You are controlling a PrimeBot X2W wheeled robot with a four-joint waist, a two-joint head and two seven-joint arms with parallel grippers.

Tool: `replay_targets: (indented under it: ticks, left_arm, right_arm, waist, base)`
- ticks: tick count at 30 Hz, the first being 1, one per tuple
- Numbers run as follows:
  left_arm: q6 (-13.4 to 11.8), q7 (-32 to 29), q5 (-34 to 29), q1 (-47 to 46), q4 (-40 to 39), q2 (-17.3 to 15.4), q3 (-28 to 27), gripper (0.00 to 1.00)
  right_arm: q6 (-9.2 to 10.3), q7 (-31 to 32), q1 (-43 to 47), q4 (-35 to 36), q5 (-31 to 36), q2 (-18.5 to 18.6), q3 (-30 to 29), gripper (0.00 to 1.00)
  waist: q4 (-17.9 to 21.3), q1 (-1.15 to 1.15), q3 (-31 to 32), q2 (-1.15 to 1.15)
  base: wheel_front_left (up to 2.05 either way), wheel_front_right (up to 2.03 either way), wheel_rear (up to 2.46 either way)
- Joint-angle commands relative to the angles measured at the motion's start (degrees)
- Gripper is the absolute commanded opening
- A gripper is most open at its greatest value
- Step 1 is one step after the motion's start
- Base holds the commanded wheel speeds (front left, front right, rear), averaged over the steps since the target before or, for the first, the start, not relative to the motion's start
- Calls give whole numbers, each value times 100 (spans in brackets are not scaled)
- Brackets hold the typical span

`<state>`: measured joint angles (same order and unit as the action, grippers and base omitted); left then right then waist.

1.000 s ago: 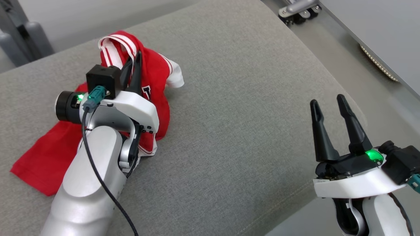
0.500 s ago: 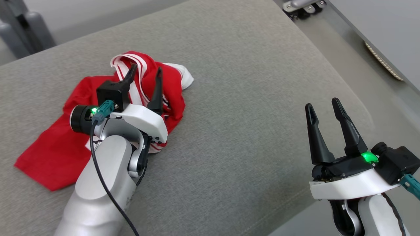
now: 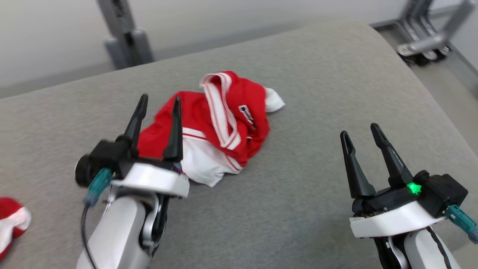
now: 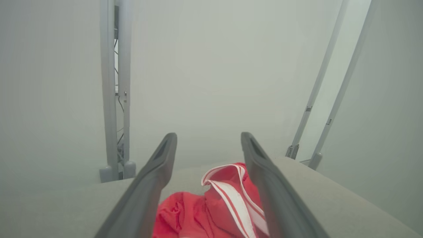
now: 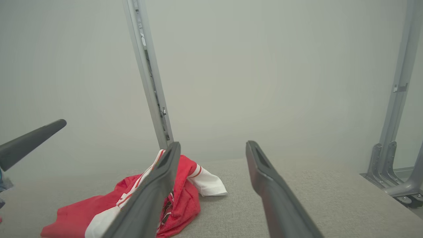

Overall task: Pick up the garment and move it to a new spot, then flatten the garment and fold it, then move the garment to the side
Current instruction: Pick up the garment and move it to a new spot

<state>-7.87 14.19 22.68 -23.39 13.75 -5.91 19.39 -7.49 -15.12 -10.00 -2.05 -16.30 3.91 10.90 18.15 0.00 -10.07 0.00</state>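
The garment (image 3: 220, 119), red with white stripes and white panels, lies crumpled in a heap on the grey fabric surface (image 3: 306, 97). My left gripper (image 3: 160, 100) stands open just in front of the heap's left side, fingers apart and holding nothing. In the left wrist view the garment (image 4: 214, 205) lies low between and beyond the open left gripper (image 4: 208, 135). My right gripper (image 3: 359, 130) is open over bare fabric, well to the right of the heap. The right wrist view has the right gripper (image 5: 213, 144) open, with the garment (image 5: 185, 198) to its left.
A red and white piece of cloth (image 3: 11, 224) shows at the lower left edge. Grey metal posts (image 3: 127, 41) stand behind the surface, and a wheeled metal base (image 3: 422, 45) sits at the far right. The surface's edge curves down on the right.
My left gripper has opened and let go of the garment, which dropped into a heap, and has drawn back from it. The head camera has shifted. The right gripper stays open.
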Motion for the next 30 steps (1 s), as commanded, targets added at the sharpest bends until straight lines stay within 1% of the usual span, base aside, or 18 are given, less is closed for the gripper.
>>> replay_targets:
  ticks: [1, 4, 7, 9, 10, 14, 19, 21, 25, 29, 30]
  left_arm:
    - [-36, 36, -36, 198, -156, -62, -61, 100]
    - [-101, 73, 6, 655, -554, -128, -201, 100]
    - [-255, 95, -107, 1075, -750, -238, -371, 100]
    - [-339, 100, -166, 1315, -821, -239, -428, 100]
    - [-386, 105, -210, 1578, -905, -213, -451, 100]
    - [-405, 101, -269, 2093, -1072, -146, -557, 100]
    - [-368, 103, -438, 2608, -1318, 16, -710, 100]
    - [-316, 103, -505, 2786, -1486, 92, -757, 100]
    - [-251, 103, -834, 3112, -1712, 196, -842, 100]
    - [-200, 103, -1008, 3252, -1691, 233, -905, 100]
    - [-165, 103, -1148, 3283, -1615, 249, -935, 100]
  right_arm:
    - [-1, -8, 56, -15, 18, 53, 9, 100]
    - [-1, -7, 149, -125, -22, 103, -16, 100]
    - [-1, -7, 186, -268, -34, 149, 16, 100]
    - [-1, -7, 248, -357, -37, 186, 11, 100]
    - [-1, -7, 320, -421, -15, 211, -15, 100]
    - [-1, -7, 560, -521, 44, 230, -82, 100]
    - [-1, -7, 960, -530, 143, 226, -208, 100]
    - [-1, -7, 1076, -518, 160, 252, -203, 100]
    - [-1, -7, 1256, -446, 142, 204, -314, 100]
    - [-1, -7, 1255, -375, 134, 139, -403, 100]
    - [-1, -7, 1210, -356, 135, 90, -418, 100]
  waist:
    - [-434, 0, 302, 0]
    - [-753, 0, 413, 0]
    - [-1012, 0, 527, 0]
    - [-1165, 0, 626, 0]
    - [-1284, 0, 750, 0]
    - [-1467, 0, 994, 0]
    - [-1577, 0, 1215, 0]
    - [-1592, 0, 1281, 0]
    - [-1593, 0, 1331, 0]
    - [-1569, 0, 1316, 0]
    - [-1553, 0, 1302, 0]
  base:
    - [0, 0, 0]
    - [0, 0, 0]
    - [0, 0, 0]
    - [0, 0, 0]
    - [0, 0, 0]
    - [0, 0, 0]
    - [0, 0, 0]
    - [0, 0, 0]
    - [0, 0, 0]
    - [0, 0, 0]
    - [0, 0, 0]
